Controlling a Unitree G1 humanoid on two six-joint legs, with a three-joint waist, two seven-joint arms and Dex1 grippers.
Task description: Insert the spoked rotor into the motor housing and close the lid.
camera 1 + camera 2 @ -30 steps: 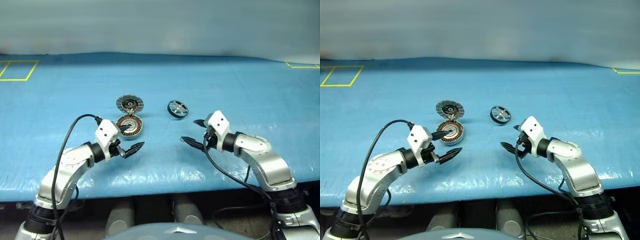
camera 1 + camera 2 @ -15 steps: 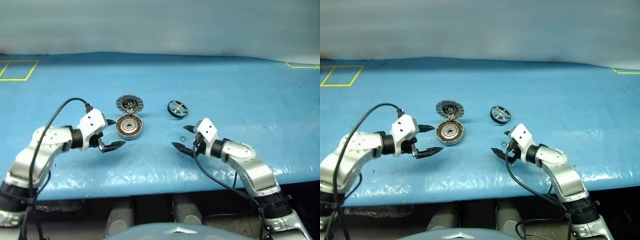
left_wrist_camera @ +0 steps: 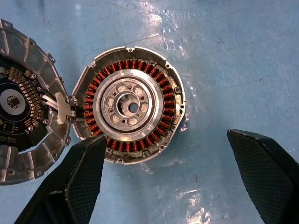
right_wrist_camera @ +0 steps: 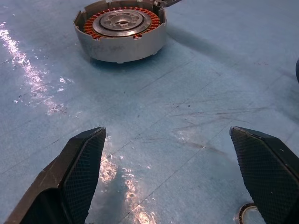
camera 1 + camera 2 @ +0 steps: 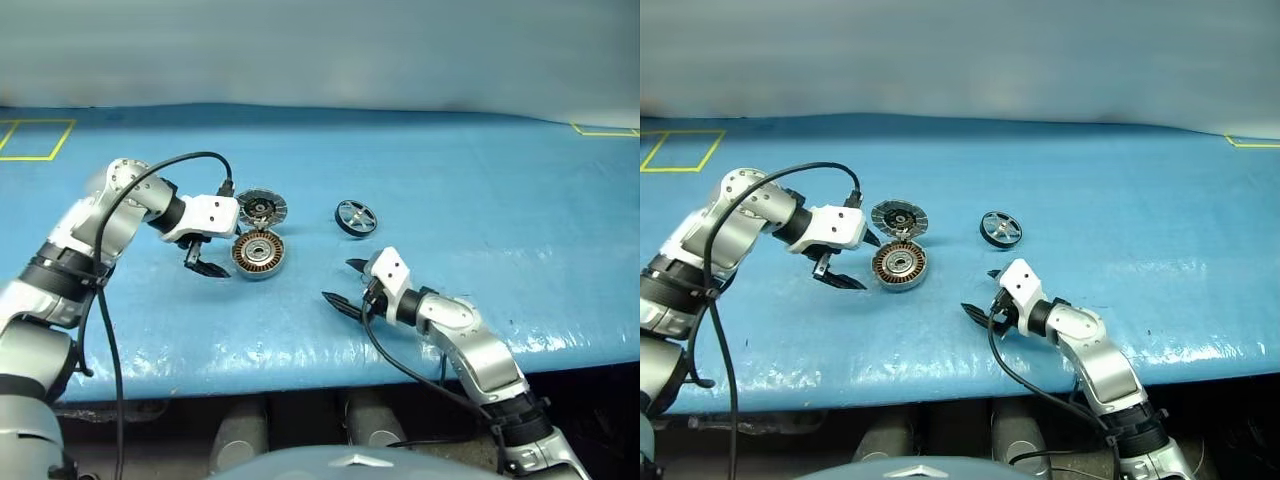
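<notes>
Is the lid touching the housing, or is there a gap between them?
Touching. In the left wrist view the lid lies open beside the housing, and their rims meet at a small white hinge piece with no blue table between them.

Left gripper (image 5: 847,261) (fingers spread) beside motor housing (image 5: 900,266)
</notes>
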